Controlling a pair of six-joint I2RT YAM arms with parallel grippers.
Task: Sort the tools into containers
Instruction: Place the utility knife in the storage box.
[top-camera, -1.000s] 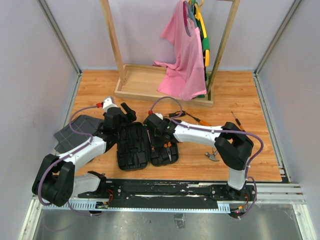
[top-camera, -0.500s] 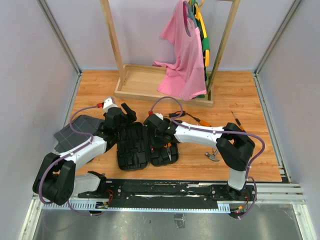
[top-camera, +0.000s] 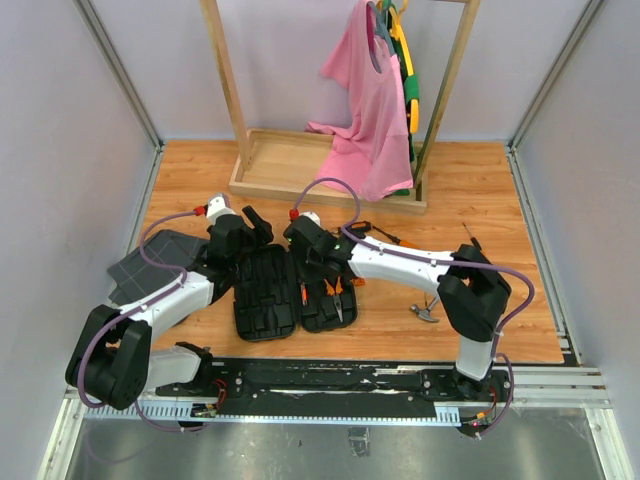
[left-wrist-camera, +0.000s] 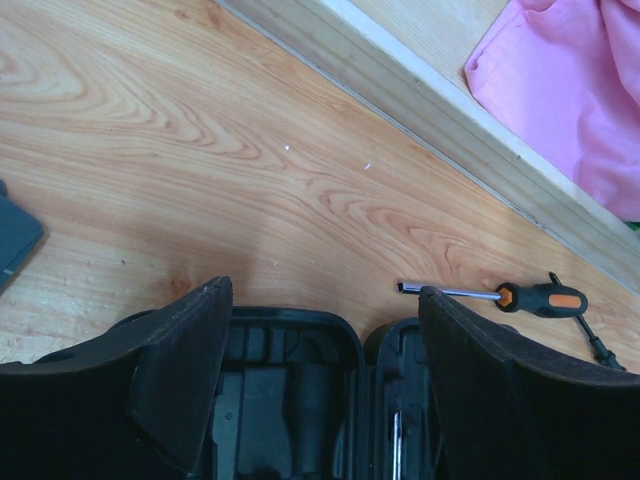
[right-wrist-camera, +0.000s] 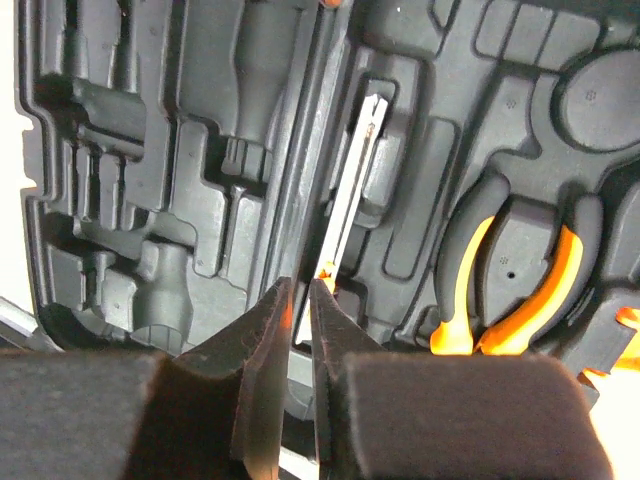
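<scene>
From above, I'm seeing the tool case (top-camera: 268, 295) lying open with the pliers (top-camera: 337, 297) seated, while the screwdrivers (top-camera: 388, 237) and hammer (top-camera: 426, 313) are waiting outside. Left wrist: the left gripper (left-wrist-camera: 322, 295) is hanging spread wide over the case's rim. Right wrist: the right gripper (right-wrist-camera: 300, 292) is nearly closing at a slotted steel tool (right-wrist-camera: 352, 190); whether it's pinching, I can't tell.

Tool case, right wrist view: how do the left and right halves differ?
Left half: the slots in view are bare. Right half holds orange-handled pliers and a slim utility knife by the hinge. Left half has mostly long straight slots; right half has a round recess. Both are black moulded plastic, lying open.
</scene>
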